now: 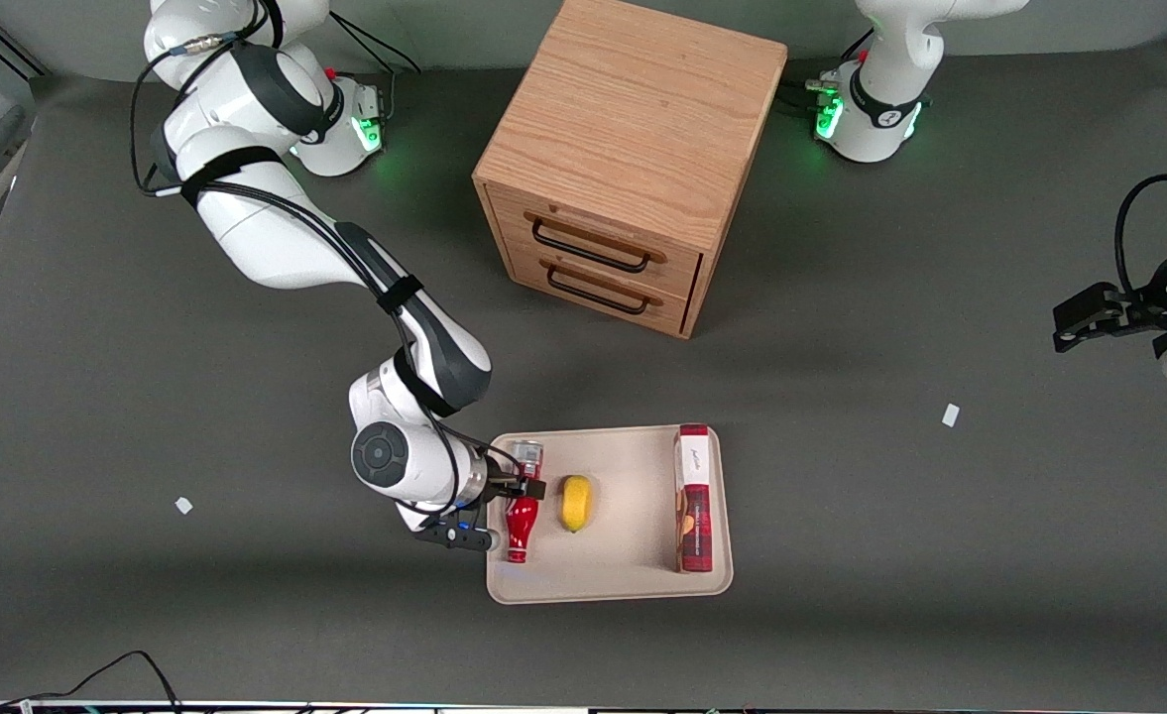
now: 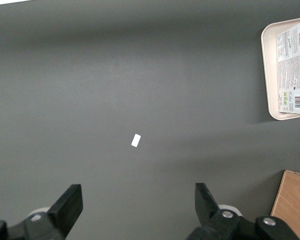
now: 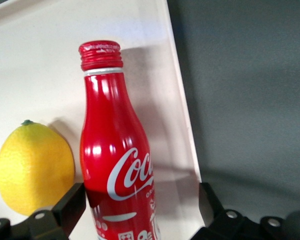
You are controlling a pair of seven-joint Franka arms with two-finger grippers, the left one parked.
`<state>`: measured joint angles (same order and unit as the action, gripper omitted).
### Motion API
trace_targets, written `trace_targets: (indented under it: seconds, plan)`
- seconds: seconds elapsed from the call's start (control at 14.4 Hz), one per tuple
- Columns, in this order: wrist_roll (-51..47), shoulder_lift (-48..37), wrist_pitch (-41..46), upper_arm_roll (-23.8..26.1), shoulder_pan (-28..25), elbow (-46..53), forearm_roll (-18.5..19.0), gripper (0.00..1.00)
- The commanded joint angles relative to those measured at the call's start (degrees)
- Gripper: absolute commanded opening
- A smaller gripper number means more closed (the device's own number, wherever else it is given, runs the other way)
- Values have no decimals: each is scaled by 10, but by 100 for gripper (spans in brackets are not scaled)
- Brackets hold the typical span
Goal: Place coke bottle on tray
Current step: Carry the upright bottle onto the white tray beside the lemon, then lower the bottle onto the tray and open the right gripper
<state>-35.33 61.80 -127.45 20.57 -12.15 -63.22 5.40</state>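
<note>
Three items are sitting on the tray (image 1: 633, 585): the coke bottle (image 1: 523, 524), a lemon (image 1: 576, 502) and a tall red-and-white box (image 1: 694, 499). The tray is lying flat on the dark grey table (image 1: 147, 595), nearer to the front camera than the wooden drawer cabinet (image 1: 623, 159). The bottle is lying along the tray's edge at the working arm's end, with its cap pointing toward the front camera and its silver base pointing toward the cabinet. The lemon is resting just beside the bottle, apart from it by a narrow gap, toward the middle of the tray. The box is lying along the tray's edge toward the parked arm's end, well apart from the lemon.

The gripper (image 1: 524, 486) is reaching in over the tray's edge at the bottle's lower body. In the right wrist view, the two fingers (image 3: 70, 210) are standing spread on either side of the bottle (image 3: 115, 150), with visible space only between the right pad and the red body; they are not pinching it. The white script logo is showing on the bottle in that view, and the lemon (image 3: 35, 167) is lying next to it on the beige tray (image 3: 40, 60).

Two small white scraps are lying on the table, one (image 1: 183, 505) toward the working arm's end and one (image 1: 951, 415) toward the parked arm's end.
</note>
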Motion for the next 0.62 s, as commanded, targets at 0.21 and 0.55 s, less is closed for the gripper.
trace_targets:
  seconds: [0.21, 0.55]
  plan:
    - [-16, -11, 8, -4, -6, 11, 22, 100]
    - [-16, -142, 148, 0, 5, 9, 22, 100]
